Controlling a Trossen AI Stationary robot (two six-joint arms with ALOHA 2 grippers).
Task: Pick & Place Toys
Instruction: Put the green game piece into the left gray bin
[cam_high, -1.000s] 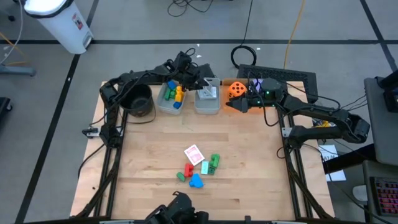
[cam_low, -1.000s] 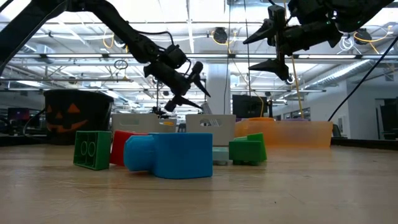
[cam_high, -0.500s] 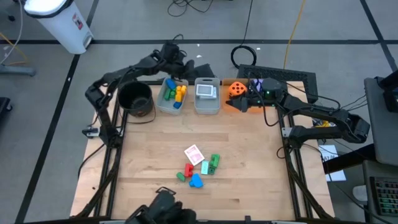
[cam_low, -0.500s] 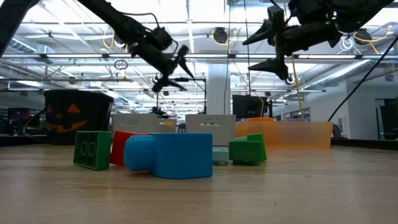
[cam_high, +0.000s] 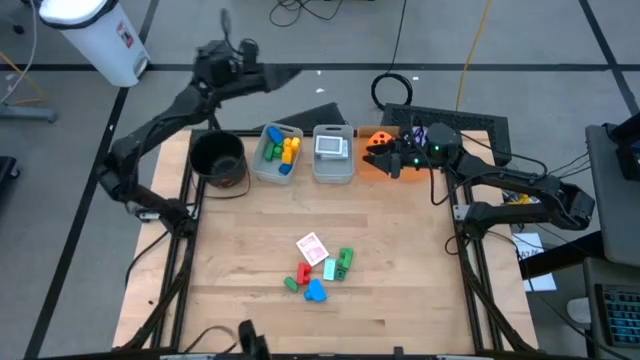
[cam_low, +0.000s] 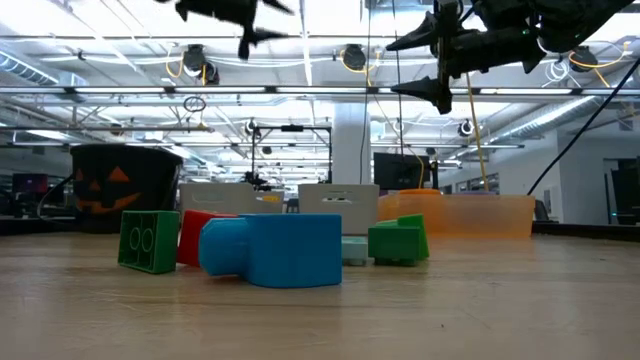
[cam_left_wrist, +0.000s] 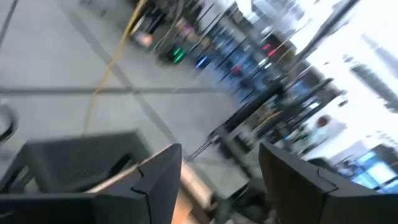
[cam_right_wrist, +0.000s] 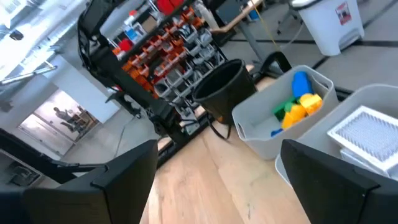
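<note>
- Your left gripper (cam_high: 290, 72) hangs beyond the black pot (cam_high: 219, 160), fingers parted and empty.
- Your right gripper (cam_high: 374, 155) hovers over the orange tray (cam_high: 366, 170), fingers wide, holding nothing.
- Loose toys (cam_high: 322, 268) wait mid-table, well short of the pot, presumably for sorting.
- You'll find no readable writing.

Loose blocks (cam_high: 318, 276) and card (cam_high: 312, 247) mid-table

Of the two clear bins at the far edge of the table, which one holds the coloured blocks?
The clear bin next to the black pot: blue, yellow and green blocks lie inside. The other bin holds a flat white thing.
</note>
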